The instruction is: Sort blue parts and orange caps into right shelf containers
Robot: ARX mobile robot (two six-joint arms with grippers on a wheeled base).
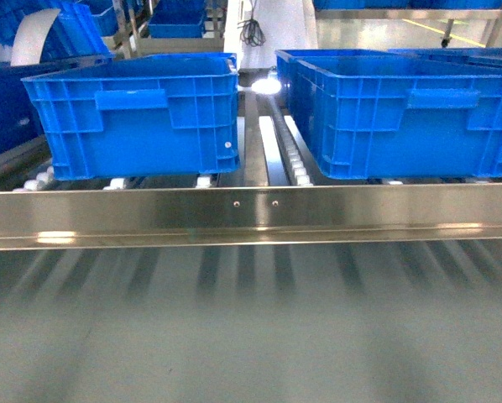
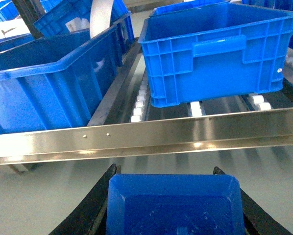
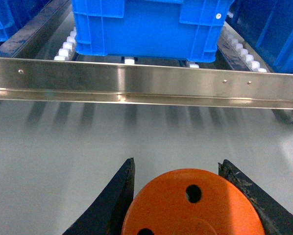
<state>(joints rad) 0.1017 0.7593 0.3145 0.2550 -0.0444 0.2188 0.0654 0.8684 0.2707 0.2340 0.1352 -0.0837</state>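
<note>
floor: pale grey-green, glossy, streaked with soft dark reflections | black cable: hangs coiled in the background aisle, above the gap between the bins | bright light glare: low in that gap | white curved sheet: rises behind the left-hand bins | yellow floor line: far right background

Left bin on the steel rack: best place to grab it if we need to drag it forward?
Grip the left bin by the raised handle bar on its front wall, coming from the front over the rail. It's the only protruding ledge facing us; the ribbed walls elsewhere are broad and flat.
</note>
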